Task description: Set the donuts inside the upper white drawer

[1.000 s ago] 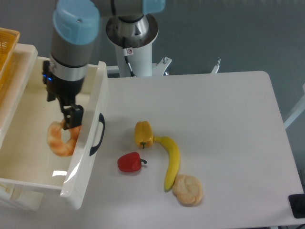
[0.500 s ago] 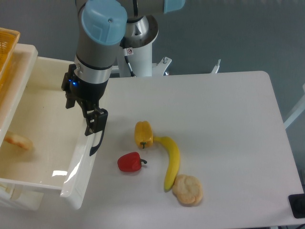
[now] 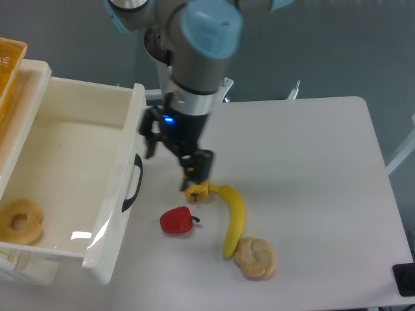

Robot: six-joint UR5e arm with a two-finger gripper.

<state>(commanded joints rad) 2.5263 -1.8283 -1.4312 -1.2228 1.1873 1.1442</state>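
Lying in the upper white drawer (image 3: 117,188), one donut sits at its near-left corner.

The pincer (image 3: 195,173) hangs over the worktop (image 3: 305,168), right above the yellow pepper (image 3: 198,191) and partly hiding it; its fingers are apart, and nothing shows between them. A banana (image 3: 233,217) curves from the pepper toward a pale bun (image 3: 255,257). A red pepper (image 3: 177,220) lies near the drawer's black handle (image 3: 131,183). A yellow-orange basket (image 3: 9,65) shows at the upper left.

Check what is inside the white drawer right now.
One donut lies in the white drawer, at its near left corner. The rest of the floor looks bare; the front panel hides a strip behind it.
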